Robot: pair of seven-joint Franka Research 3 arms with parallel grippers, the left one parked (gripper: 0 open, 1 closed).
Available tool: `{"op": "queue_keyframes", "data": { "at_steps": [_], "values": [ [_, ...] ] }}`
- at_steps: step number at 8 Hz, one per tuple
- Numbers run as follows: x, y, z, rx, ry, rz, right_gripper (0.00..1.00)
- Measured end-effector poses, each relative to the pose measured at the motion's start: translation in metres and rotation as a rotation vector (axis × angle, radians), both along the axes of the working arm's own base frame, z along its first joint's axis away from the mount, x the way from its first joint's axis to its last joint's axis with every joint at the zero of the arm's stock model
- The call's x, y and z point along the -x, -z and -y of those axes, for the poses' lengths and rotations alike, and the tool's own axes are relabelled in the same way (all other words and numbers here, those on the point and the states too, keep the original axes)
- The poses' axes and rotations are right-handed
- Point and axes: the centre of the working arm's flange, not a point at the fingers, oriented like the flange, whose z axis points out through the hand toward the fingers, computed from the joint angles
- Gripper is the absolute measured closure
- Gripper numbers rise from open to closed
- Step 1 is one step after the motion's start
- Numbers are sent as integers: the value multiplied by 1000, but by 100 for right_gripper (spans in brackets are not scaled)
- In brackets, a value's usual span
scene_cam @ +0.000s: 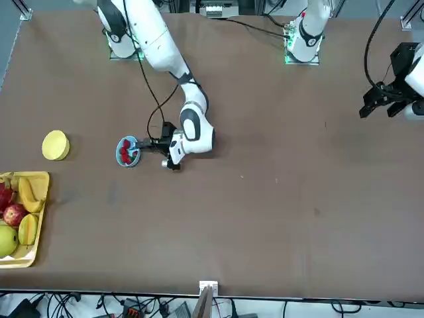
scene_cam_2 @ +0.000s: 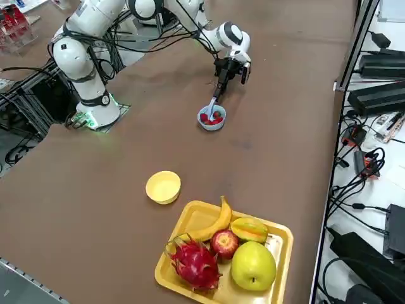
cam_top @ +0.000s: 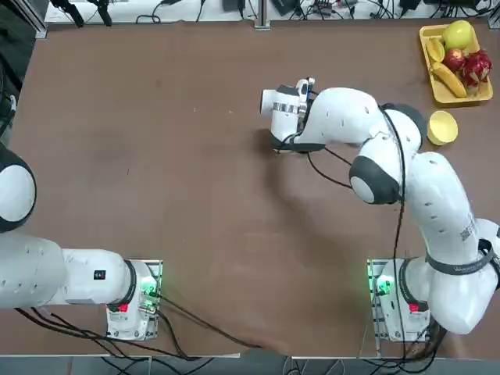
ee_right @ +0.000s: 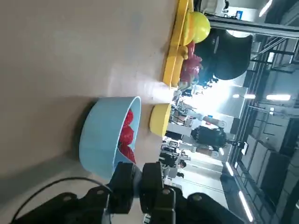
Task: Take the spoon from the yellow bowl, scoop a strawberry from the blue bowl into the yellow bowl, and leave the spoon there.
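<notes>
The right end effector (scene_cam_2: 223, 81) is gripping the spoon (scene_cam_2: 211, 109), a small pale blue-white plastic piece, its fingers clamped on the handle. The spoon is slanting down from the end effector, its tip dipping into the blue bowl (scene_cam_2: 212, 120) just below. That round, smooth bowl is holding red strawberries (scene_cam_2: 213, 117). The yellow bowl (scene_cam_2: 163, 187) is sitting well apart on the brown desk (scene_cam_2: 126, 164), near the fruit tray (scene_cam_2: 190, 218). No legible writing is showing.

Bare worktop (scene_cam_2: 272, 145) lies between the blue bowl (scene_cam_2: 212, 119) and yellow bowl (scene_cam_2: 163, 187); the fruit tray (scene_cam_2: 190, 218) crowds just beyond the yellow bowl.
</notes>
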Motion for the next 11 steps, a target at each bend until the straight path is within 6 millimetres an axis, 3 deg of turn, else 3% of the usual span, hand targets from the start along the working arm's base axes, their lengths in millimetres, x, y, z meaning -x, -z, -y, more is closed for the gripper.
{"op": "queue_keyframes", "data": {
  "at_steps": [11],
  "values": [
    [5, -4, -7, 47, -31, 17, 89]
  ]
}}
